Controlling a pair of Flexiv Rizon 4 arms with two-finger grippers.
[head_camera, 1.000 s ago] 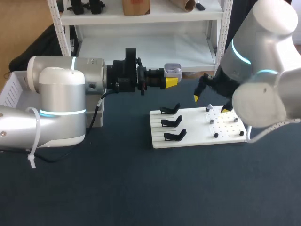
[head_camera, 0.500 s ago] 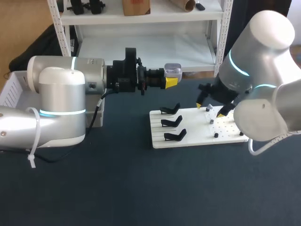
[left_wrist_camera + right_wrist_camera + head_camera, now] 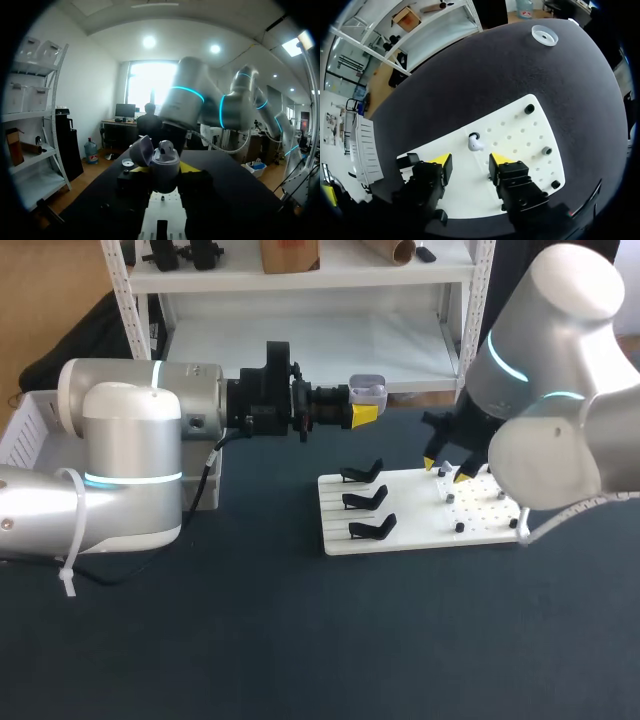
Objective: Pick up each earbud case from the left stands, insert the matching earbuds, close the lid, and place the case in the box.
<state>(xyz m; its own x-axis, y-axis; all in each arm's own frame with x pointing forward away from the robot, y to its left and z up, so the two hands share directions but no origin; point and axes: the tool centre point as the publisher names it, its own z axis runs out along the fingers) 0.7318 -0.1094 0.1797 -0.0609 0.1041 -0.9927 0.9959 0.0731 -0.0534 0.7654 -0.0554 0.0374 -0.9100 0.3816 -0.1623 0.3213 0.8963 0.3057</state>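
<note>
Brings the right gripper [image 3: 447, 470] down and inward over the white board [image 3: 410, 508], narrows the gap between its yellow tips, and sets them just short of the earbud [image 3: 475, 144].

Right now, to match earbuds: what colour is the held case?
Pale lilac case, best in left wrist view.

The right arm [image 3: 560, 410] hides the white board's [image 3: 400, 515] right corner. Held up near the board, the earbud case [image 3: 162, 162] sits between the left gripper's [image 3: 167, 169] yellow tips. Well left of the board, the box [image 3: 20, 435] is cut off by the edge.
</note>
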